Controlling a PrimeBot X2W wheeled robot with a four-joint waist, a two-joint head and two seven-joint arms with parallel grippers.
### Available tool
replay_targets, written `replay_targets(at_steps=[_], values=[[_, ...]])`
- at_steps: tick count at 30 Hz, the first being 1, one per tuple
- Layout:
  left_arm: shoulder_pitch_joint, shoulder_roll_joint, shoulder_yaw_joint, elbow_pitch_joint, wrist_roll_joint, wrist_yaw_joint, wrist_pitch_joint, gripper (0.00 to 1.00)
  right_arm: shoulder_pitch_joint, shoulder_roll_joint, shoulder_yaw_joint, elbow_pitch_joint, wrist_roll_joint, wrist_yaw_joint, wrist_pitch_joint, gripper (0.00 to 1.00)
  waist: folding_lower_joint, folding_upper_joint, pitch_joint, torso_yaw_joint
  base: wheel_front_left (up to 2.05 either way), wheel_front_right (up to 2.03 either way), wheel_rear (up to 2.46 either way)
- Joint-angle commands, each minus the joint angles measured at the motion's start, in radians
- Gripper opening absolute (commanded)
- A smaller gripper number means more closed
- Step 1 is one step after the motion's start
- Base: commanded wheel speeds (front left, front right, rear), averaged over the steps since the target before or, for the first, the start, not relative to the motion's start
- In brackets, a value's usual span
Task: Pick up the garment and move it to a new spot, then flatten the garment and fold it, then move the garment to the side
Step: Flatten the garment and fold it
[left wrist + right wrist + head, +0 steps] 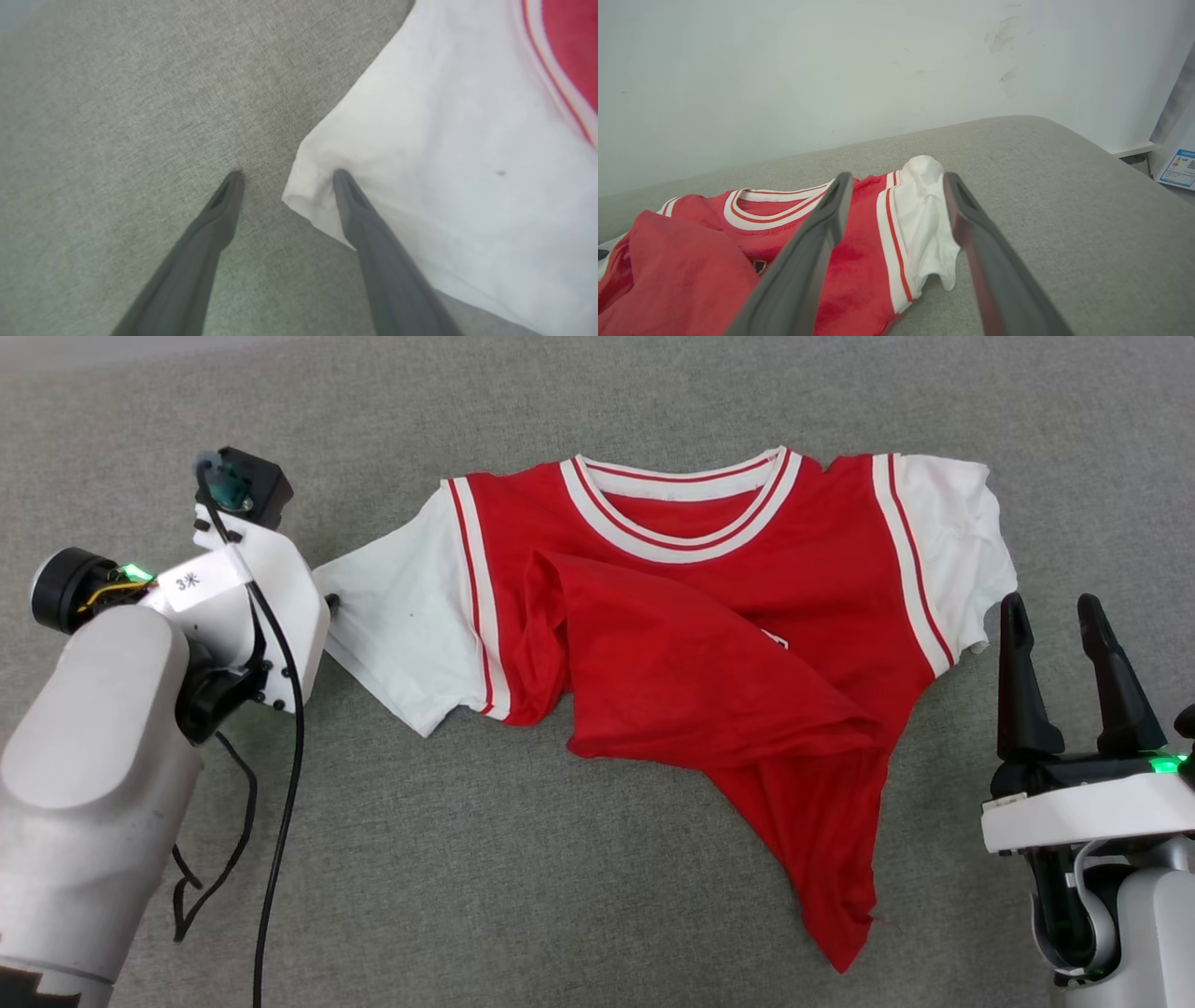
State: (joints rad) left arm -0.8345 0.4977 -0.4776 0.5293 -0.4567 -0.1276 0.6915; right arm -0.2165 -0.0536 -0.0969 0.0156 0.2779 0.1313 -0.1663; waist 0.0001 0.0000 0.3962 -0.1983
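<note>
**Desk:** While both tools stand spread wide with nothing in them, where is the shirt?

**Me:** I have the red jersey T-shirt (822,569) lying on the grey bench (560,859) between my two tools, collar on the far side. My left tool (288,174) is down at the white sleeve (444,163). One finger rests on the sleeve's corner (303,186) and the other on bare bench just beside it. I take that as straddling the edge, ready to pinch and draw it flat.

**Desk:** And the right tool?

**Me:** My right tool (1052,607) hangs near the other sleeve (952,541) without touching it, probably waiting.

**Desk:** Do the views differ?

**Me:** My head view shows the hem flap (672,681) thrown up over the chest, covering most of the lettering. The left wrist view gives me the fingertip contact, which the wrist housing mostly hides from above.
</note>
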Motion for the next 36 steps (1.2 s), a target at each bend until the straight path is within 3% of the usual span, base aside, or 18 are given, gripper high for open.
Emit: replay_targets(at_steps=[1,3,4,7,16,27,31,36], values=[[0.007,0.003,-0.012,0.030,-0.002,0.003,0.003,1.00,-0.013,0.005,0.002,0.001,0.005,-0.001,-0.005,1.00,-0.0001,0.0000,0.010,-0.001,0.00,0.00,0.00],[0.015,0.001,-0.026,0.048,-0.012,0.002,0.023,0.96,-0.016,0.005,0.003,-0.002,0.003,-0.001,-0.005,1.00,-0.0001,0.0000,0.019,0.000,0.00,0.00,0.00],[0.024,-0.005,-0.031,0.060,-0.028,0.000,0.041,0.00,-0.016,0.005,0.003,-0.003,0.003,-0.001,-0.006,1.00,-0.0001,0.0000,0.022,0.001,0.00,0.00,0.00],[0.044,-0.004,-0.050,0.055,-0.064,-0.002,0.076,0.00,-0.019,0.005,-0.001,-0.004,-0.002,-0.001,-0.003,1.00,-0.0001,0.0000,0.025,0.007,0.00,0.00,0.00],[0.059,0.037,0.036,-0.039,-0.105,0.039,-0.087,0.00,-0.010,0.003,-0.025,0.009,-0.035,-0.001,0.038,1.00,-0.0001,0.0000,-0.030,0.047,0.00,0.00,0.00],[0.223,0.096,0.090,-0.296,-0.139,0.111,-0.125,0.00,-0.002,-0.026,-0.084,0.009,-0.101,-0.001,0.233,1.00,-0.0001,0.0000,-0.087,0.110,0.00,0.00,0.00],[0.306,0.111,0.102,-0.430,-0.150,0.151,-0.123,0.00,-0.034,-0.057,-0.117,-0.003,-0.125,-0.001,0.391,1.00,-0.0001,0.0000,-0.088,0.135,0.00,0.00,0.00],[0.384,0.115,0.108,-0.595,-0.153,0.196,-0.119,0.00,-0.111,-0.137,-0.127,-0.018,-0.108,-0.001,0.670,1.00,-0.0001,0.0000,-0.065,0.165,0.00,0.00,0.00]])
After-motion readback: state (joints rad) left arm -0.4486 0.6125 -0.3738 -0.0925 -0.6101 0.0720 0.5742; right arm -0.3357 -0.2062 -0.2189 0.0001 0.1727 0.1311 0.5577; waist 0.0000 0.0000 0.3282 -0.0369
